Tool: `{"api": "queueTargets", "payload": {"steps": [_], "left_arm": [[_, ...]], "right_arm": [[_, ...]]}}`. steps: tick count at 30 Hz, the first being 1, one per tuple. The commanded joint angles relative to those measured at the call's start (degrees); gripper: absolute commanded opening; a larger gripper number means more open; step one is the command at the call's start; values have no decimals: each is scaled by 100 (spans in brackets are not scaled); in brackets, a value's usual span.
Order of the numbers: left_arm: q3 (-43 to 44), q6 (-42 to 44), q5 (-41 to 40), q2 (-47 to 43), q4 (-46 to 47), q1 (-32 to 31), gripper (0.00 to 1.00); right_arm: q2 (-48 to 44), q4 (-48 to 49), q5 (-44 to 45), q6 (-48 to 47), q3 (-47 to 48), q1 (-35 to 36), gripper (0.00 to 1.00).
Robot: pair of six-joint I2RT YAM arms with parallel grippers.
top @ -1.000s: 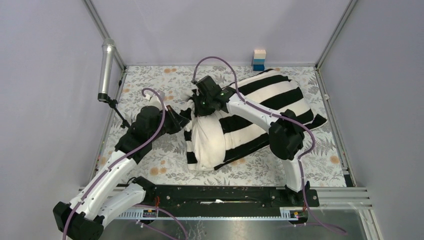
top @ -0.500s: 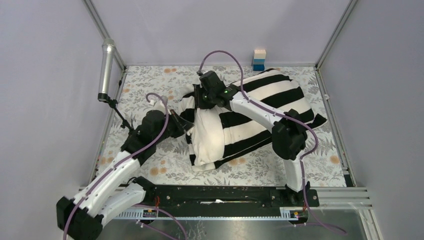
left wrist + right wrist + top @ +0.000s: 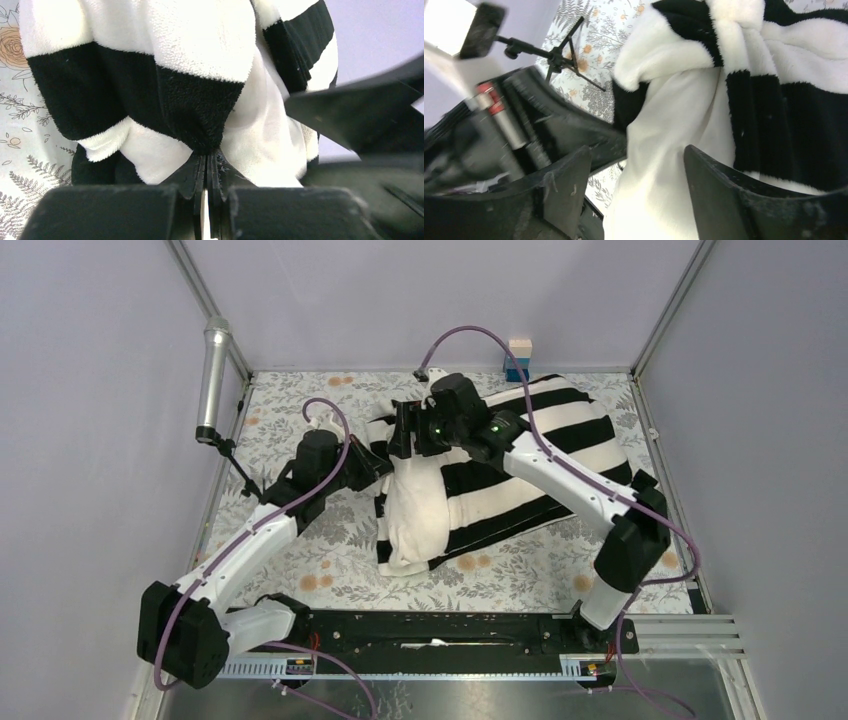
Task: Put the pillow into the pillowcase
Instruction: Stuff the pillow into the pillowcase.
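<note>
We see the pillow [image 3: 415, 520] mostly inside the striped pillowcase [image 3: 560, 440] on the floral table cover [image 3: 290, 400]; only its cream end sticks out of the mouth. The left gripper [image 3: 206, 172] is clamped tight on the pillowcase's black hem. The right gripper [image 3: 636, 157] hangs over the bare end, jaws well apart, holding nothing. The cloth hides how deep the pillow reaches.

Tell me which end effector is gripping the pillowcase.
The left end effector, jaws pinched shut on the pillowcase edge; the right end effector stands open, gripping nothing.
</note>
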Motion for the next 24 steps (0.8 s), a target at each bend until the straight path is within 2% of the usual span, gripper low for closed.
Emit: {"api": "queueTargets", "payload": {"steps": [1,4,5,7,10,14,19,24], "left_arm": [[425,-70,386,120,870,79,0],[536,-53,441,205,862,133,0],[585,-50,468,251,847,151,0],[706,-39,489,324,764,181,0],[833,-28,492,404,619,253,0],[975,-63,534,542,443,379,0],[1137,-68,584,648,328,395,0],[1134,-29,649,631,211,411,0]], "right_arm": [[-749,28,-377,-480,-65,187,77],[-915,-576,589,-1399,58,730,89],[-945,-738,1238,-1689,43,927,93],[-1046,-760,2020,-2122,-295,1272,99],[-1233,-520,2755,-2404,-1185,1617,99],[-1293,-151,3515,-2563,-1860,2238,99],[-560,-150,4472,-2626,-1912,2639,99],[208,-172,4406,-2544,-1718,2648,100]]}}
